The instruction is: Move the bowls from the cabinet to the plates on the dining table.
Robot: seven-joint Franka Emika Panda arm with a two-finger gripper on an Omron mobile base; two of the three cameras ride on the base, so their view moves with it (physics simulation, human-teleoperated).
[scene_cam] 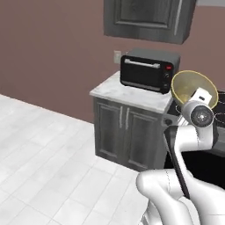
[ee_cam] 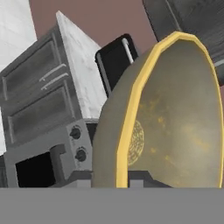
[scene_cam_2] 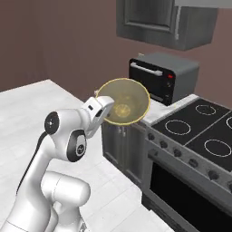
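Observation:
My gripper (scene_cam_2: 104,105) is shut on the rim of the olive-yellow bowl (scene_cam_2: 124,103), which is held in the air, tipped on its side with the opening facing the cameras. In the left base view the bowl (scene_cam: 190,88) hangs in front of the stove's left edge with the gripper (scene_cam: 201,97) at its lower right rim. The hand view looks along the bowl (ee_cam: 175,118), and its yellow rim runs down between the fingertips (ee_cam: 139,178). The dark grey cabinet (scene_cam: 148,18) (scene_cam_2: 165,21) hangs on the wall above and behind the bowl. The plates and the dining table are out of view.
A black toaster oven (scene_cam: 147,70) (scene_cam_2: 161,77) stands on a marble counter (scene_cam: 127,94) over a low dark grey cupboard (scene_cam: 125,132). A black stove (scene_cam_2: 199,131) adjoins it on the right. White tiled floor (scene_cam: 39,154) spreads to the left.

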